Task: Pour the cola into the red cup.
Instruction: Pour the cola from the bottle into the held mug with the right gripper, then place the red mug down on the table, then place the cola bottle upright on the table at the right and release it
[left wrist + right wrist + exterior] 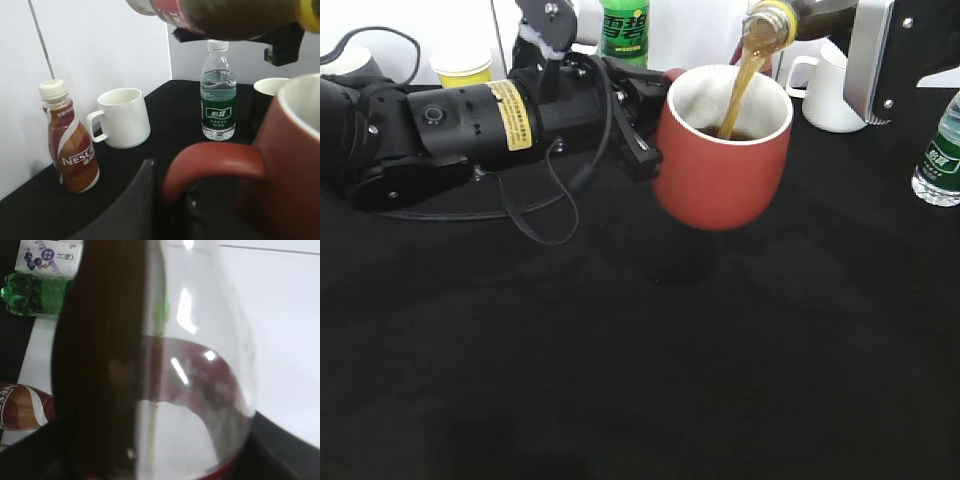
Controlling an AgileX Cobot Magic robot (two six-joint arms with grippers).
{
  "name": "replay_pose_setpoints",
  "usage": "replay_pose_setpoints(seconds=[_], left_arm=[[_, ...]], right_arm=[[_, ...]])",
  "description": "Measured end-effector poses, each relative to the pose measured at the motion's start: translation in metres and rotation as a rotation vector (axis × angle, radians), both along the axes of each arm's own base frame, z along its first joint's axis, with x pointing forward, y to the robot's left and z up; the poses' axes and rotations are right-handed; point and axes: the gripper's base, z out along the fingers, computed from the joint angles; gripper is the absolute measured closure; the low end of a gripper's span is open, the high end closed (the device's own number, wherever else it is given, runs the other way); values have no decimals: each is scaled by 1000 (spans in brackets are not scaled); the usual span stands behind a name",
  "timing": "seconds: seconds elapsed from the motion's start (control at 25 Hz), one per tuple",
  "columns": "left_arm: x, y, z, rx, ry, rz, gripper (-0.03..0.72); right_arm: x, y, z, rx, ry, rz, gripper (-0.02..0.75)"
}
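My left gripper is shut on the loop handle of the red cup and holds it above the black table. The left wrist view shows the handle between my jaws and the red cup body at right. The cola bottle is tilted over the cup from the upper right, and a brown stream runs into the cup's white inside. The cola bottle fills the right wrist view. My right gripper is black and clamped round the cola bottle.
A green Sprite bottle, a yellow paper cup and a white mug stand at the back. A water bottle is at the right edge. A Nescafe bottle stands beside the white mug.
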Motion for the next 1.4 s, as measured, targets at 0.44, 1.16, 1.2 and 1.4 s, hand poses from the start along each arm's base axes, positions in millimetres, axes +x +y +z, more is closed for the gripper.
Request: replay_pose_setpoints(seconds=[0.44, 1.16, 1.2, 1.4], left_arm=[[6, 3, 4, -71, 46, 77, 617], [93, 172, -52, -50, 48, 502, 617], [95, 174, -58, -64, 50, 501, 617], [101, 188, -90, -78, 68, 543, 617]], right_arm=[[-3, 4, 5, 532, 448, 30, 263], [-4, 4, 6, 1170, 1087, 10, 263], [-4, 4, 6, 1171, 1087, 11, 263], [-4, 4, 6, 1171, 1088, 12, 263]])
